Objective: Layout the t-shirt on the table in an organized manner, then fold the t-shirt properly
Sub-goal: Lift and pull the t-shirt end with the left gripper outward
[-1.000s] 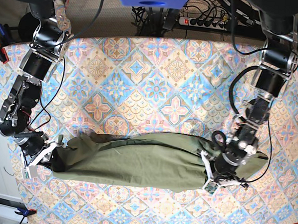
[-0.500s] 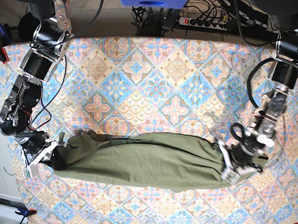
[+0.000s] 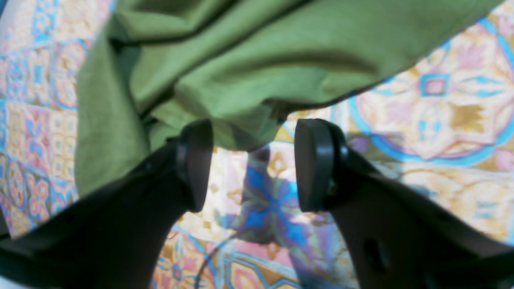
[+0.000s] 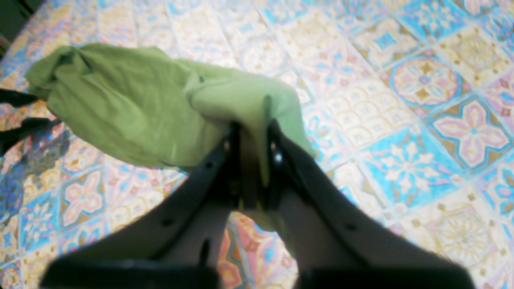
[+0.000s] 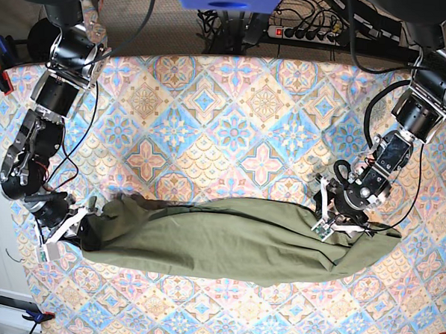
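The olive-green t-shirt (image 5: pixel 234 239) lies as a long bunched strip across the front of the table (image 5: pixel 233 115). My left gripper (image 5: pixel 341 218) hovers over the strip's right part. In the left wrist view this gripper (image 3: pixel 255 164) is open, and a fold of the t-shirt (image 3: pixel 249 72) sags just at its fingertips (image 3: pixel 196 160), unclamped. At the strip's left end, my right gripper (image 5: pixel 72 226) is shut on the cloth. The right wrist view shows the gripper (image 4: pixel 253 148) pinching a fold of the t-shirt (image 4: pixel 132 104) above the table (image 4: pixel 401 120).
A power strip (image 5: pixel 305 33) and cables lie behind the table's back edge. Patterned cloth shows bare behind the shirt and along a narrow band (image 5: pixel 223 309) in front of it. The table's left edge (image 5: pixel 12 201) runs close to my right arm.
My left gripper opened and let go of the shirt's right end, then moved away from the front edge toward the back. The right gripper kept its hold at the left end.
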Robot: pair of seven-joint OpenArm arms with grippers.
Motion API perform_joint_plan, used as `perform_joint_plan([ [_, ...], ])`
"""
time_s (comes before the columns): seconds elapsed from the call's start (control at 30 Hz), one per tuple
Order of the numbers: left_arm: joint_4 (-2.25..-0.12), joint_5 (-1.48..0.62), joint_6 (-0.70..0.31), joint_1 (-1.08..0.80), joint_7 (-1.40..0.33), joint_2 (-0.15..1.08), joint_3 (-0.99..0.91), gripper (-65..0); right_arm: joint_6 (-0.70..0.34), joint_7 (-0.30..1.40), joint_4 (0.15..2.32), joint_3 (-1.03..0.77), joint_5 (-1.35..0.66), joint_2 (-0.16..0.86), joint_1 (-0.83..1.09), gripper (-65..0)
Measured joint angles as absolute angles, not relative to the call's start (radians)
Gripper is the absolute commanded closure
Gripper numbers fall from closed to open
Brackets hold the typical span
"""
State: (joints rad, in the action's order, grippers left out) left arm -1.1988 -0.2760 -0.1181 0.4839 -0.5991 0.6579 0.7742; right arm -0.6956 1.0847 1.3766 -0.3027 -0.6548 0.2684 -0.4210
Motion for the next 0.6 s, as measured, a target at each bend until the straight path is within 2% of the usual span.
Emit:
perform_joint_plan([
  [0.27, -1.023, -0.057, -0.102, 0.498, -0.543, 0.543, 0.775, -31.9, -0.695, 1.085, 1.377, -0.303, -0.654, 0.267, -0.42, -0.7],
  [0.47, -0.955, -0.053, -0.097, 0.535, -0.542, 0.465, 0.77, -30.3, -0.696, 1.085, 1.377, -0.303, -0.655, 0.268, -0.418, -0.7],
  [0.5, -0.952, -0.049, -0.09, 0.536, -0.541, 0.456, 0.77, -27.1, -0.696, 1.085, 1.377, -0.303, -0.658, 0.266, -0.418, -0.7],
  [0.53, -0.95, -0.053, -0.102, 0.54, -0.542, 0.448, 0.77, -20.5, -0.696, 1.084, 1.377, -0.303, -0.658, 0.265, -0.418, -0.7],
  [0.6, -0.95, -0.064, -0.129, 0.551, -0.542, 0.442, 0.773, -2.0, -0.695, 1.085, 1.377, -0.303, -0.657, 0.267, -0.418, -0.7],
])
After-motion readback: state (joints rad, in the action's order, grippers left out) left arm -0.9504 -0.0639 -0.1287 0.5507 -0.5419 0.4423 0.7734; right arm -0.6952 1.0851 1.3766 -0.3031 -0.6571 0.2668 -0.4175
